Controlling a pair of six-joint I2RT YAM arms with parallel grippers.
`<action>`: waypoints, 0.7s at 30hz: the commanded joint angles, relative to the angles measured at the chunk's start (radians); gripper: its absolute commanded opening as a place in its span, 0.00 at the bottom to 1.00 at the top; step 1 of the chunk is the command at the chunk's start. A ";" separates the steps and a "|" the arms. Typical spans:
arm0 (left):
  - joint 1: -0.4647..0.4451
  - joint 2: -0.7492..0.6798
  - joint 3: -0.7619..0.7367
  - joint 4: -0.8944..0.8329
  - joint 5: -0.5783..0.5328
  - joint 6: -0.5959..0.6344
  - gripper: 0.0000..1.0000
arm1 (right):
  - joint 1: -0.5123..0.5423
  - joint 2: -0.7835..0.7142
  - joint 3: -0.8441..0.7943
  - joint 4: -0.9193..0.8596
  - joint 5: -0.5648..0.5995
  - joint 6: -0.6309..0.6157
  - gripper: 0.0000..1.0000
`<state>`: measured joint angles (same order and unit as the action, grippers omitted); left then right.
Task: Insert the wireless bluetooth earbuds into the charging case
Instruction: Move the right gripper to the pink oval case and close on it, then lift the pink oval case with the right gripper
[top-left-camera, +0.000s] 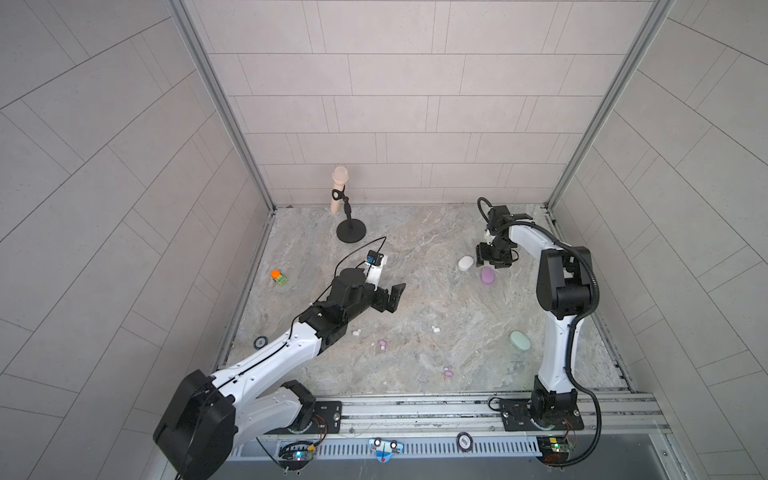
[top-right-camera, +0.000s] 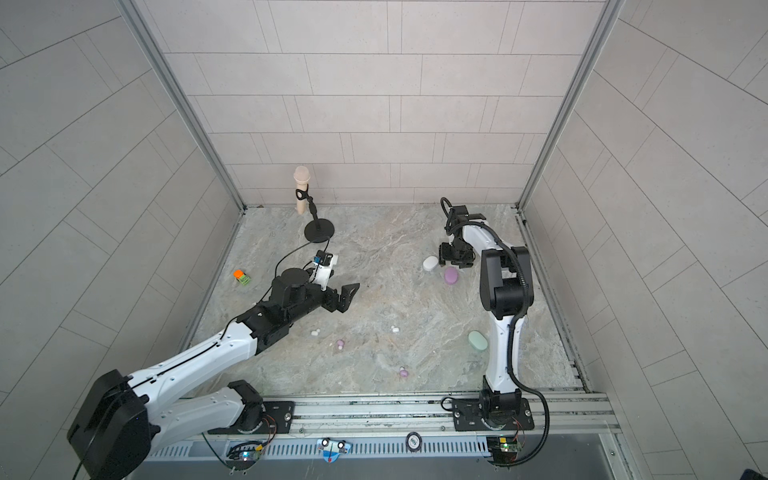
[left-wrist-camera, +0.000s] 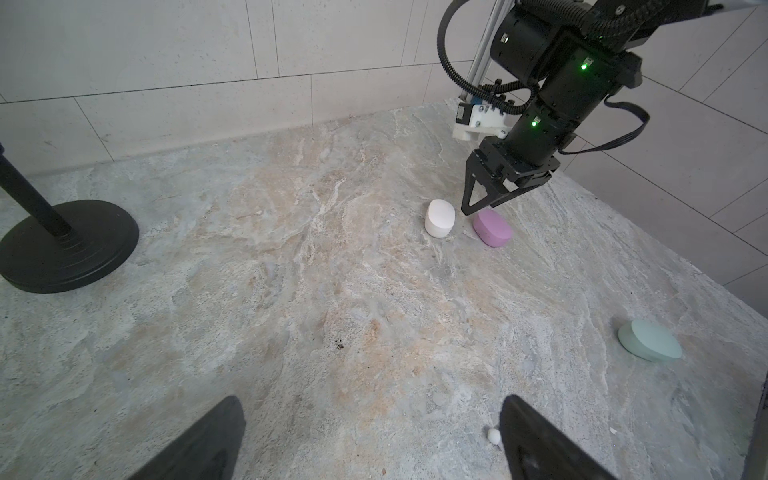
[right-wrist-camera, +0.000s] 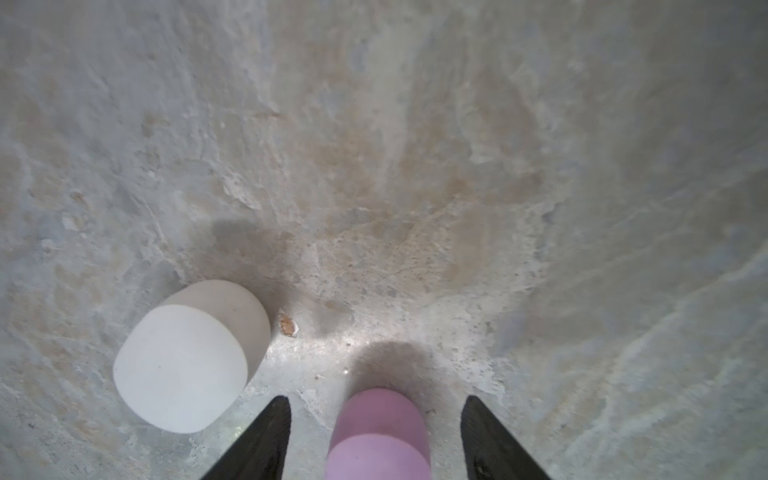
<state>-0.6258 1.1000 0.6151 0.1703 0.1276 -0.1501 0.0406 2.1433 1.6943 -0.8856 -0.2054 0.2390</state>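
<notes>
Earbuds lie scattered loose on the near side. Right gripper straddles the lilac case, far right, jaws apart and not touching: centre it, close gently, spare the white case just left. Left gripper hangs wide open.

The picture's edge cuts off the lilac case between my right fingers. At four o'clock from my left gripper, a white earbud is too small to read.

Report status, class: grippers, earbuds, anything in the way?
Left gripper open, hovering above table. Right gripper open, straddling lilac case, no contact. Four earbuds loose on table. White case close beside right gripper.
</notes>
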 joint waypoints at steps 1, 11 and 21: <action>0.005 -0.020 0.013 0.006 0.006 -0.002 1.00 | 0.007 0.015 0.007 -0.046 -0.065 -0.038 0.67; 0.005 -0.031 0.012 -0.002 0.004 -0.003 1.00 | 0.051 -0.043 -0.066 -0.055 -0.103 -0.062 0.52; 0.005 -0.046 0.013 -0.009 0.005 -0.003 1.00 | 0.166 -0.132 -0.219 -0.074 -0.047 -0.095 0.45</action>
<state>-0.6258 1.0740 0.6151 0.1665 0.1299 -0.1501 0.1761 2.0541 1.5005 -0.9138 -0.2806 0.1833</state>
